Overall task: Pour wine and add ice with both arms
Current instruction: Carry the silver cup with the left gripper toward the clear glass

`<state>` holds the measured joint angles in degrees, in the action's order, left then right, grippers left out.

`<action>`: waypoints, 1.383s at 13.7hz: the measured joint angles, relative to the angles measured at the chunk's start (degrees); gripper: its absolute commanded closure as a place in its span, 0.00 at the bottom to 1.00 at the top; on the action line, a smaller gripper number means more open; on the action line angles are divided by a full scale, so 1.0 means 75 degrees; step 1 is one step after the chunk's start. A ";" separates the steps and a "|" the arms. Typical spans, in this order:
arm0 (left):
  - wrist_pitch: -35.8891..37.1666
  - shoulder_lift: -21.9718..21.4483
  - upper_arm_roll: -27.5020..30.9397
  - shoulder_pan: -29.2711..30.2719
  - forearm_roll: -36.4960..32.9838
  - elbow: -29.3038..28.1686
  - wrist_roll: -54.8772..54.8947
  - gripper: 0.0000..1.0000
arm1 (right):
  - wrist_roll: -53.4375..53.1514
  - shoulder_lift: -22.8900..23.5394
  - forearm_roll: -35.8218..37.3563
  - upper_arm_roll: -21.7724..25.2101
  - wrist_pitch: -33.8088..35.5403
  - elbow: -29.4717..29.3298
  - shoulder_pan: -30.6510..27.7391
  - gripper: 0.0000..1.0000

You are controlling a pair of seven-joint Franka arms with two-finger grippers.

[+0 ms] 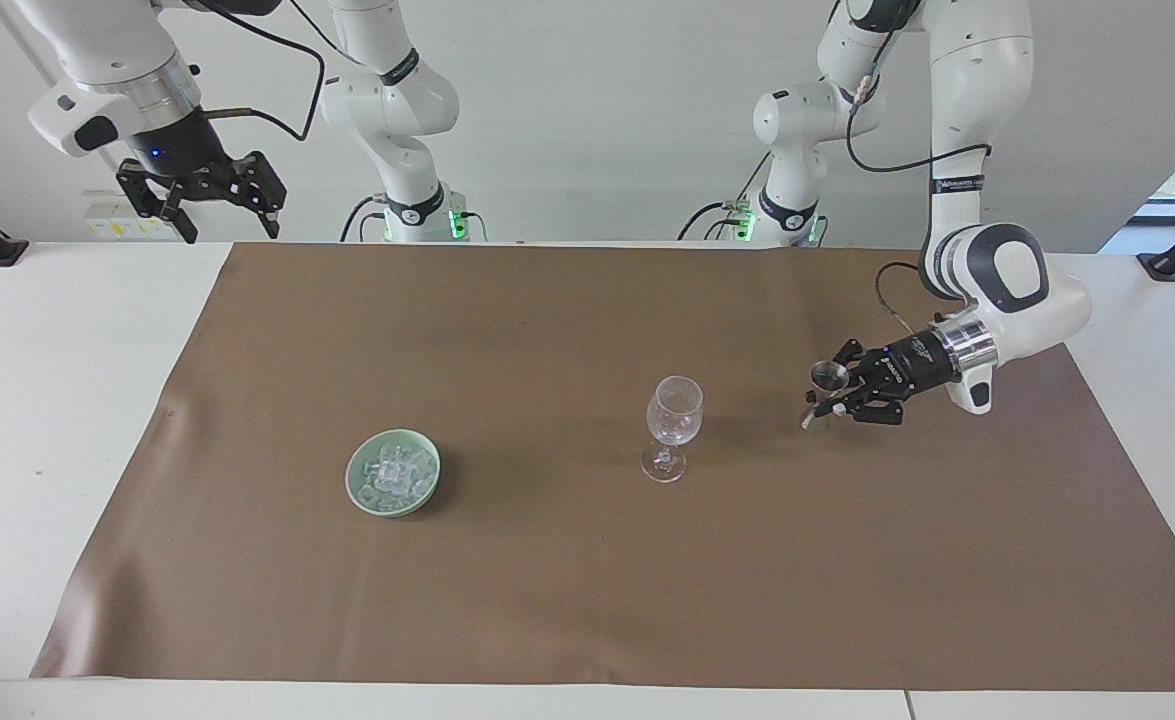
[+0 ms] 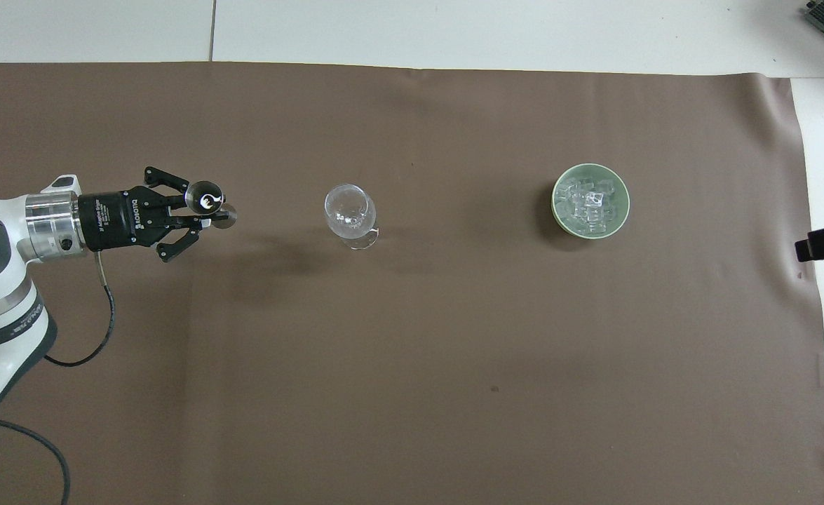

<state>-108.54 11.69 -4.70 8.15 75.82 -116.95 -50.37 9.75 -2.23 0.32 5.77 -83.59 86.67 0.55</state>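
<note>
1. I have the left gripper [image 1: 832,397] clamped on a small metal measuring cup [image 1: 828,376], held upright in the air over the brown mat [image 1: 587,600], toward the left arm's end of the table.
2. The wine glass [image 1: 674,411] stands upright near the middle of the mat and looks empty. The cup is beside it, well apart and at about rim height in the facing view.
3. The ice [image 1: 394,473] lies heaped in a green bowl [image 1: 356,482], on the mat toward the right arm's end and about as near the robots as the glass.
4. The right gripper [image 1: 209,200] waits with its fingers spread, holding nothing, up over the right arm's end of the mat, about midway along that side.
5. I judge this to be the pouring step, with the cup on its way to the glass.
6. Next I need the cup's lip above the glass rim, kept level until then, followed by a slow tilt. The glass is tall on a thin stem, so a knock could topple it.
7. The ice comes after, by my reckoning.
</note>
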 measured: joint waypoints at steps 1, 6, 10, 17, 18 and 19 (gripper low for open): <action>-0.0074 -0.0071 0.0001 -0.0126 0.0000 -0.0010 -0.0030 1.00 | 0.0000 0.0000 0.0000 0.0000 0.0000 0.0000 0.0000 0.00; -0.0609 -0.0162 0.0009 -0.0722 0.0000 -0.0024 -0.0211 1.00 | 0.0000 0.0000 0.0000 0.0000 0.0000 0.0000 0.0000 0.00; -0.0898 -0.0240 0.0018 -0.1004 -0.0001 -0.0022 -0.0507 1.00 | 0.0000 0.0000 0.0000 0.0000 0.0000 0.0000 0.0000 0.00; -0.1399 -0.0391 -0.0004 -0.1372 -0.0087 0.0013 -0.1066 1.00 | 0.0000 0.0000 0.0000 0.0000 0.0000 0.0000 0.0000 0.00; -0.1536 -0.0398 -0.0003 -0.1461 -0.0087 0.0016 -0.1148 1.00 | 0.0000 0.0000 0.0000 0.0000 0.0000 0.0000 0.0000 0.00; -0.1650 -0.0405 -0.0009 -0.1543 -0.0087 0.0017 -0.1236 1.00 | 0.0000 0.0000 0.0000 0.0000 0.0000 0.0000 0.0000 0.00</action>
<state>-120.91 8.65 -4.77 -3.42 75.17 -116.83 -59.64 9.75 -2.23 0.32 5.77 -83.59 86.67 0.55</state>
